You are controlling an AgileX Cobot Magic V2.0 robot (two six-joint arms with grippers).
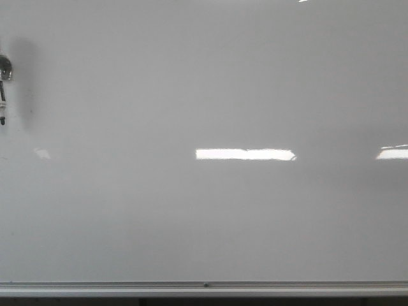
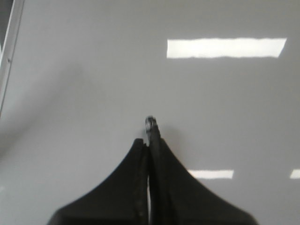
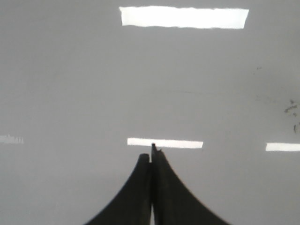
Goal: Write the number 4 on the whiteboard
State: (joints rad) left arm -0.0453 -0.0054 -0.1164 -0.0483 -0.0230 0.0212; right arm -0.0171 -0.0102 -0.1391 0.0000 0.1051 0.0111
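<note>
The whiteboard (image 1: 204,95) fills the front view, glossy grey-white with bright light reflections and a silver bottom rail (image 1: 204,288). No number 4 shows on it in any view. In the left wrist view my left gripper (image 2: 149,140) is shut on a thin dark marker whose small silvery tip (image 2: 150,123) sticks out between the fingers, close to the whiteboard (image 2: 93,70). In the right wrist view my right gripper (image 3: 151,157) is shut, pointing at the whiteboard (image 3: 70,84); I see nothing held in it. Neither gripper shows clearly in the front view.
A small silver-and-black object (image 1: 4,83) sits at the board's far left edge and casts a shadow; what it is cannot be told. The board's metal side frame (image 2: 8,51) shows in the left wrist view. Faint dark smudges (image 3: 290,110) mark the board in the right wrist view.
</note>
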